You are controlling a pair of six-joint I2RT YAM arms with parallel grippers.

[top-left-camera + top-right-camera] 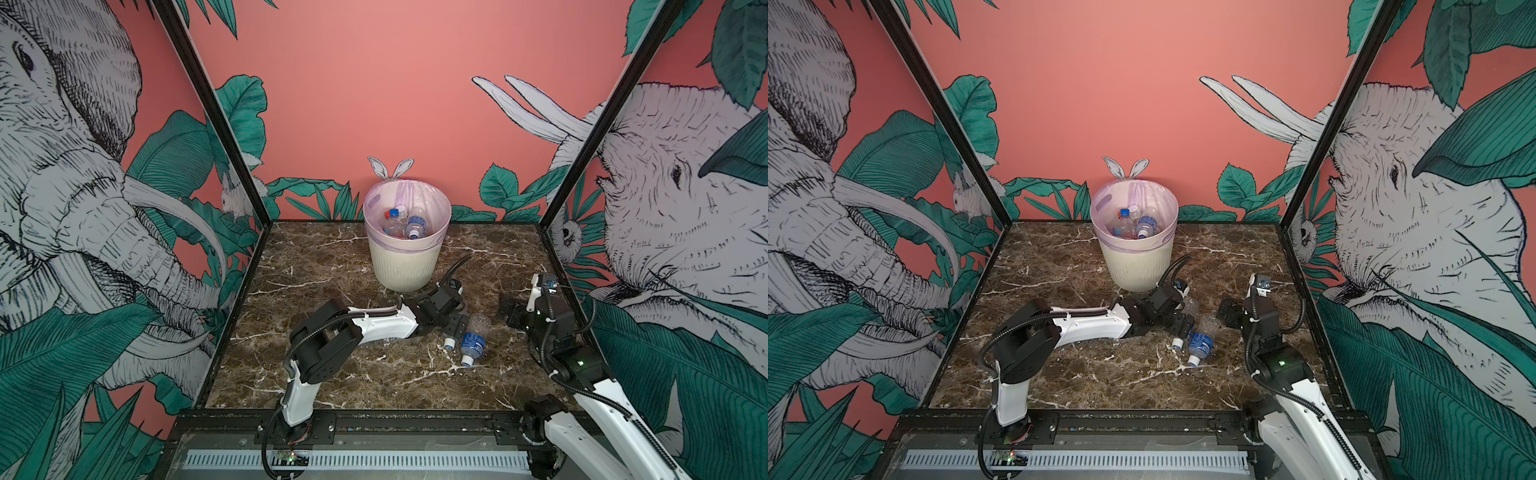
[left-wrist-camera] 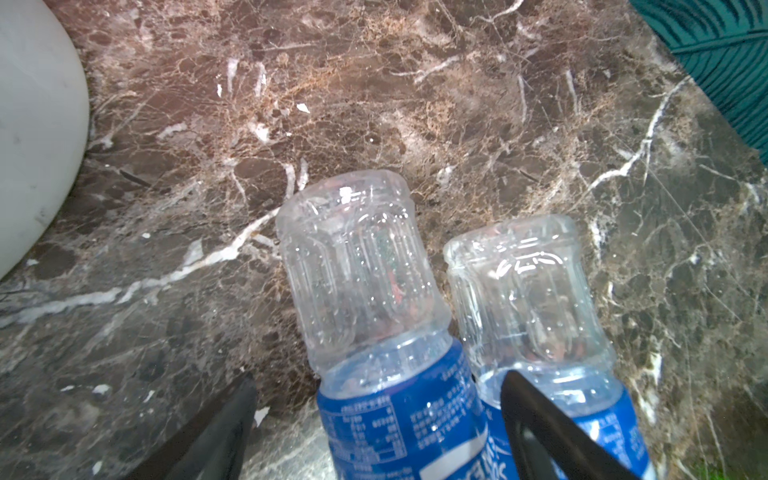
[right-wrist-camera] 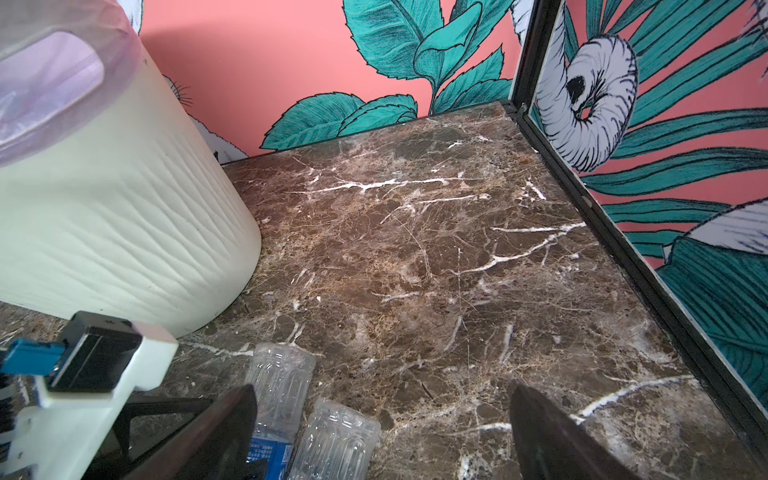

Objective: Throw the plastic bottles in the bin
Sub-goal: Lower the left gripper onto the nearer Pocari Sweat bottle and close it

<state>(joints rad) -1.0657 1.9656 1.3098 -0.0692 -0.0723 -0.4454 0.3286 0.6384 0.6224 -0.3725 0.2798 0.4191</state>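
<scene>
Now the bin (image 1: pixel 401 266) stands at 12 o'clock on the table (image 1: pixel 332 299), against the far edge, with a lilac bag (image 1: pixel 376 195) folded over its rim. Several bottles (image 1: pixel 409 226) lie inside it, with blue showing on caps and labels in both top views.

Two others lie on the table at about 5 o'clock from the bin. They are side by side, caps toward 6 o'clock and clear bases toward 12, and both wear blue labels. The first bottle (image 2: pixel 361 270) is mostly hidden under the left gripper (image 1: pixel 455 326) in both top views, where little more than its white cap shows. The second bottle (image 1: pixel 473 338) lies in plain sight just at its 3 o'clock.

The left arm reaches across the middle to them. In the left wrist view its fingers (image 2: pixel 216 432) stand apart, straddling the first bottle at the label. One finger has a strip of table between it and the bottle, and the other crosses in front of the second bottle. Nothing is clamped, and I cannot tell whether either finger touches plastic.

The right gripper (image 1: pixel 509 311) is at 3 o'clock of the pair, near but apart. Its jaws are spread wide, with table and the bottles' clear bases showing between them in the right wrist view.
</scene>
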